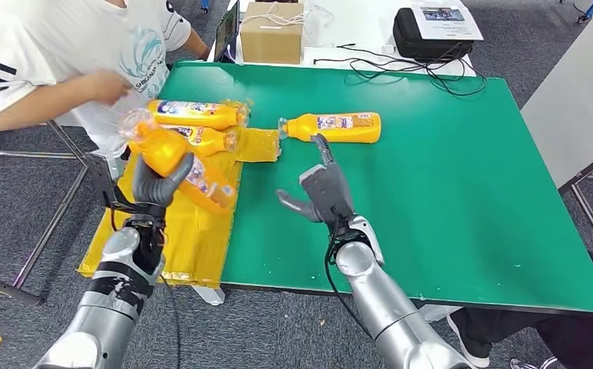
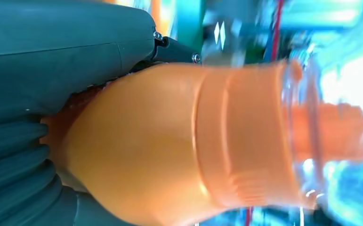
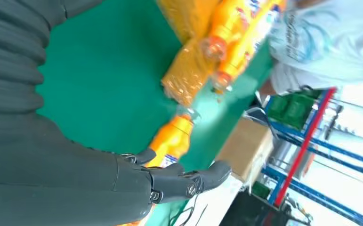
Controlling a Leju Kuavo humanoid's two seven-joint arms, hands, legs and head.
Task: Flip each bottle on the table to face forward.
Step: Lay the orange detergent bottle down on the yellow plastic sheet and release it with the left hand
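My left hand [image 1: 154, 184] grips an orange bottle [image 1: 171, 157] and holds it lifted and tilted above the yellow cloth [image 1: 193, 238], its clear cap toward the person. The left wrist view is close on that bottle's [image 2: 179, 146] shoulder and cap. Two more orange bottles lie on the cloth behind it, one [image 1: 197, 113] at the back and one [image 1: 204, 138] nearer. A lone orange bottle [image 1: 335, 127] lies on its side on the green table [image 1: 447, 192], cap to the left. My right hand [image 1: 322, 192] hovers open just in front of it. The right wrist view has that lone bottle [image 3: 172, 141] past the fingers [image 3: 189, 181].
A person in a white shirt [image 1: 70, 46] stands at the table's left, a hand [image 1: 112, 84] near the bottles. A cardboard box [image 1: 271, 32], a black bag [image 1: 431, 34] and cables [image 1: 401, 69] sit behind the table. The right half of the green surface is bare.
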